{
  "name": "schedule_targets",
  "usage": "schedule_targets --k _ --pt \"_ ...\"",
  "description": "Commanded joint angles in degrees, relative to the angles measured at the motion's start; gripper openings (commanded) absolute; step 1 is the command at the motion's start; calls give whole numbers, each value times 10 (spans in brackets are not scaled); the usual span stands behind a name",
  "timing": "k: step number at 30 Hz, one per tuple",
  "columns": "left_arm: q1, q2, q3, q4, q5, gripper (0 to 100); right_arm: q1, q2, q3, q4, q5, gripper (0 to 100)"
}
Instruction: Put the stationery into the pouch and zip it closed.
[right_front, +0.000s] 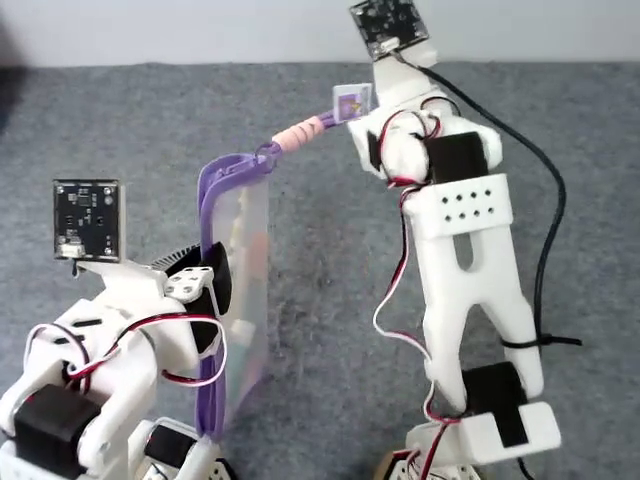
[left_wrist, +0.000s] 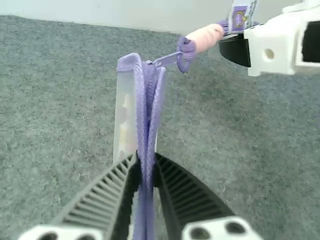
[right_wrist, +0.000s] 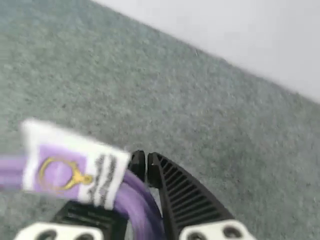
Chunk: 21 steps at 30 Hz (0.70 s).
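Over the table (right_front: 120, 120), clamping the upright pouch (right_front: 248, 250) by its zipper (left_wrist: 148, 105) with the left gripper (left_wrist: 145, 162). Pinching the pull cord (right_wrist: 136, 199) with the right gripper (right_wrist: 146, 161).

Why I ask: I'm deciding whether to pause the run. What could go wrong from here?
1. The right gripper holds only the thin purple strap, which might slip out under pull.
2. The left gripper pinches just the zipper edge of the pouch, so a hard tug could twist the pouch or drag it free.
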Motion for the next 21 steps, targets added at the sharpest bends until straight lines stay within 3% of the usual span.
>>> schedule_targets --k 1,6,13,21 --pt "0 -11 -10 -4 5 9 -18 -49 -8 -7 4 7" --pt "1 -11 -8 -4 4 10 -17 -58 -7 9 4 7" --pt "1 -11 -8 -4 4 10 -55 -59 -10 198 67 21" --pt "1 -11 -8 -4 4 10 -91 -87 -11 232 69 263"
